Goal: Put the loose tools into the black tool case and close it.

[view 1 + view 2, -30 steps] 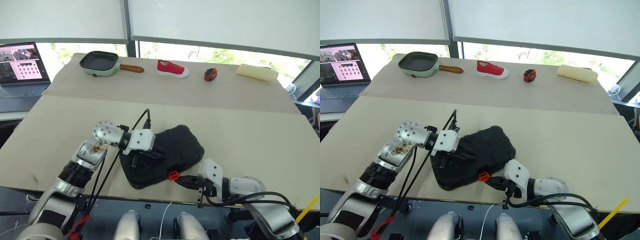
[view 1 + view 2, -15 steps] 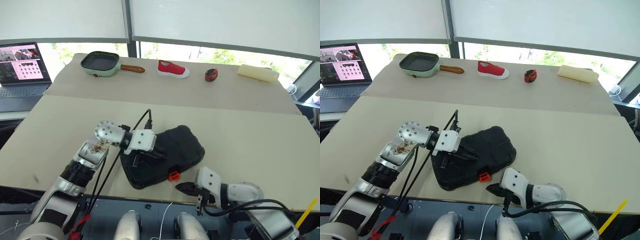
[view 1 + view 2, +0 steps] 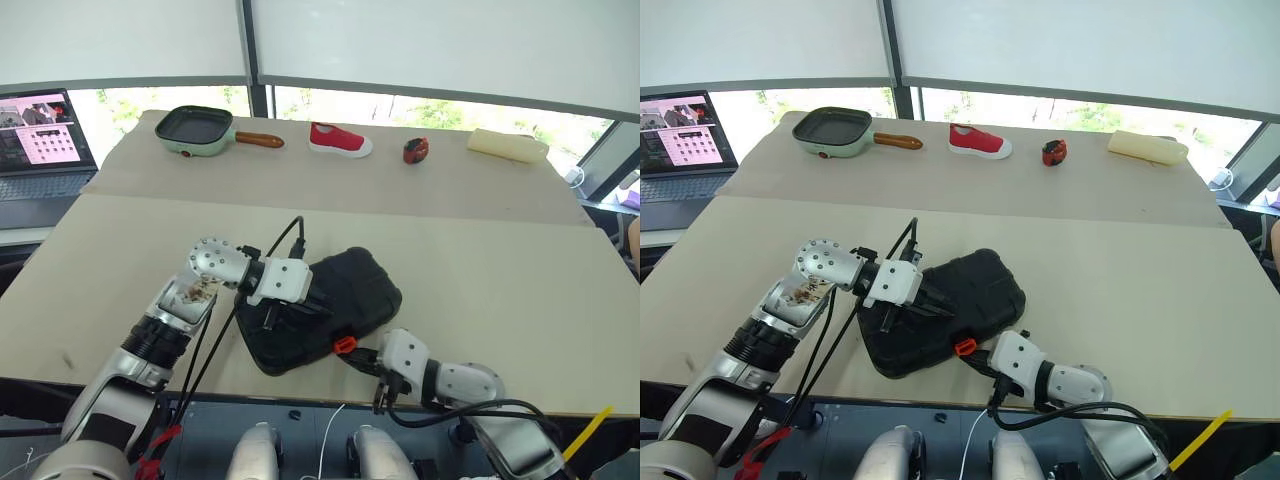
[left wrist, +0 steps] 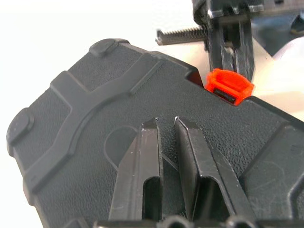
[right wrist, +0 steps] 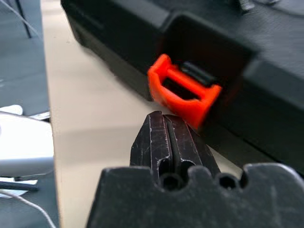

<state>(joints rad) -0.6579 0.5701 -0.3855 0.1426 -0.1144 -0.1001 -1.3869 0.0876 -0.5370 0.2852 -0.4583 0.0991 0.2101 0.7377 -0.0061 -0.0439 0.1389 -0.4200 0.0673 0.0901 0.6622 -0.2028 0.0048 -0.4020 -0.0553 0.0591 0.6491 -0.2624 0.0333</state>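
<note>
I see the black tool case [image 3: 322,310] lying closed at lower centre of the head view, near the table's [image 3: 500,270] front edge. My left gripper [image 3: 312,303] rests on its lid, fingers [image 4: 142,175] nearly together, holding nothing. My right gripper [image 3: 366,356] is pinched shut just below-right of the orange latch [image 5: 183,95], tips almost touching it.

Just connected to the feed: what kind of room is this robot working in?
Probably an office or lab set up for testing: cloth-covered tables by big shaded windows, an open laptop, and unrelated props like a frying pan and red shoe.
</note>
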